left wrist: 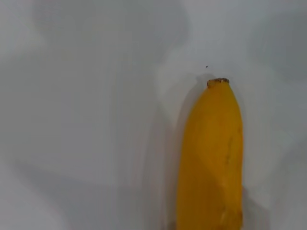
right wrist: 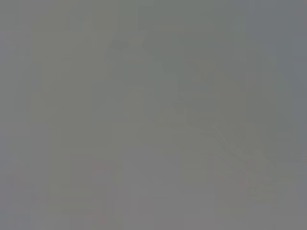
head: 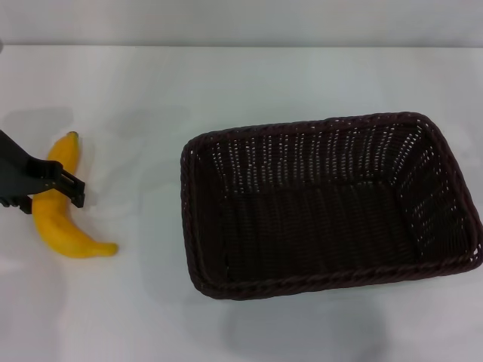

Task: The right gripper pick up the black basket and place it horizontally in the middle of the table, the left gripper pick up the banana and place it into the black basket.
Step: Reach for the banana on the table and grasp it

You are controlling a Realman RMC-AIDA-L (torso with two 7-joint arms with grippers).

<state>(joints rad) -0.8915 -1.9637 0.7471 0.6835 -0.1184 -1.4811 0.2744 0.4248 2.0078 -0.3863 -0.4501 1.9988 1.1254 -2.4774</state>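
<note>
The banana (head: 53,219) lies on the white table (head: 136,309) at the far left, stem end pointing towards me and to the right. It also shows in the left wrist view (left wrist: 211,158), lying flat on the table. My left gripper (head: 47,197) reaches in from the left edge and sits over the banana's middle, open, with one black finger (head: 72,188) across to the banana's right side. The black basket (head: 302,285) stands empty, lengthwise across the table, right of centre. The right gripper is out of view; the right wrist view shows only flat grey.
The table's far edge (head: 241,47) runs along the top of the head view. A strip of bare table (head: 143,196) separates the banana from the basket's left rim.
</note>
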